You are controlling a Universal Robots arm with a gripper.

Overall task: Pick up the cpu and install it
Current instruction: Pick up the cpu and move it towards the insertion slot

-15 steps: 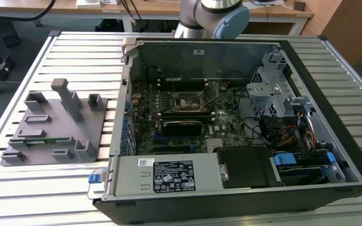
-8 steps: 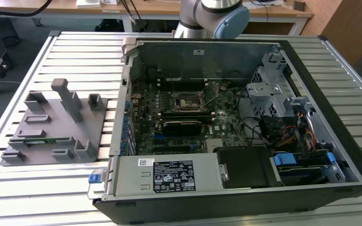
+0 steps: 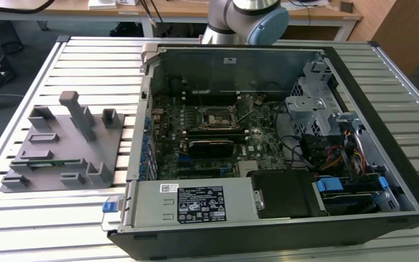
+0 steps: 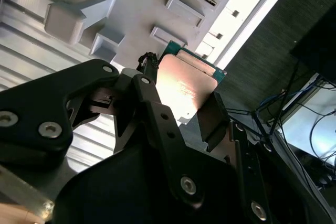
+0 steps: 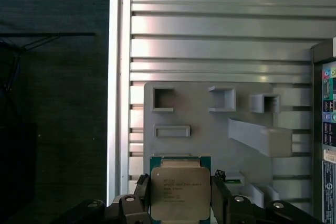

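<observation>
The cpu (image 5: 180, 192) (image 4: 186, 87) is a flat square chip with a pale metal top and a green edge. My gripper (image 5: 180, 199) (image 4: 184, 97) is shut on it, one black finger (image 5: 142, 195) on each of two opposite sides. In both wrist views the chip hangs in the air above the grey plastic tray (image 5: 210, 129) (image 4: 136, 3), near the tray's edge. In the exterior view the tray (image 3: 57, 147) lies on the slatted table at the exterior view's left. The motherboard's square socket frame (image 3: 217, 117) sits inside the open computer case (image 3: 282, 218).
The arm's base (image 3: 242, 19) rises behind the case. A thin green memory stick (image 3: 46, 162) lies in a tray slot. Raised blocks and a tall post (image 3: 75, 112) stand on the tray. The case holds a power supply (image 3: 195, 203), drive cages and cables.
</observation>
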